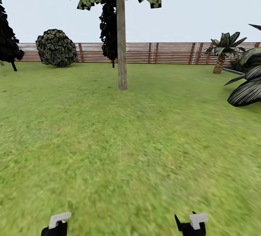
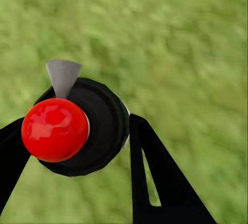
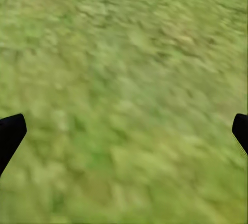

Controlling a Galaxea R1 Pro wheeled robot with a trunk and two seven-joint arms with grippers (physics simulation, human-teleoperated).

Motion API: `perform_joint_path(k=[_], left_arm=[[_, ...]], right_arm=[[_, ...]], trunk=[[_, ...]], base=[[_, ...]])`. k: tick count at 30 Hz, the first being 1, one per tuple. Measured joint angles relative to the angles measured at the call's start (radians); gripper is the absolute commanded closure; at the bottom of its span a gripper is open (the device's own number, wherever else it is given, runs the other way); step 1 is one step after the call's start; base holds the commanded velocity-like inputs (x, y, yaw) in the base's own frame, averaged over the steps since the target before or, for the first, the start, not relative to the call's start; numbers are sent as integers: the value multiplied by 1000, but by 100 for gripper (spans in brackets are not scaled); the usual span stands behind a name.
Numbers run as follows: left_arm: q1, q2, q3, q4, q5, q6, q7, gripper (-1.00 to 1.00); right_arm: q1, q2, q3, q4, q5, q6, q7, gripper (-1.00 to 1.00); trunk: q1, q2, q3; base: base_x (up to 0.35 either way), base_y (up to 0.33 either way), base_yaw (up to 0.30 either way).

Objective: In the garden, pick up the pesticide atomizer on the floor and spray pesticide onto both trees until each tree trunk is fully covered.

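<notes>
My left gripper (image 2: 77,146) is clenched around the pesticide atomizer (image 2: 77,126), so pickup's done. Ahead, mid-lawn, one tree trunk (image 1: 121,47) waits unsprayed, I judge. My right gripper (image 3: 124,131) hangs released over grass (image 3: 124,53).

Tall grey-tan tree trunk (image 1: 121,32): dark leafy crown cut by top edge. Black left tool (image 1: 58,225) and right tool (image 1: 192,224): mostly cropped at bottom edge. Black round atomizer with red knob (image 2: 77,128): body hidden behind its head. Green grass floor (image 3: 124,79): blurred.
</notes>
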Motion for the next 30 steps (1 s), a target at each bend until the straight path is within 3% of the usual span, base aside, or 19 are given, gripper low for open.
perform_joint_path(k=[30], left_arm=[[0,0,0,0,0,0,0,100]], right_arm=[[0,0,0,0,0,0,0,-100]], trunk=[[0,0,0]], base=[[340,0,0]])
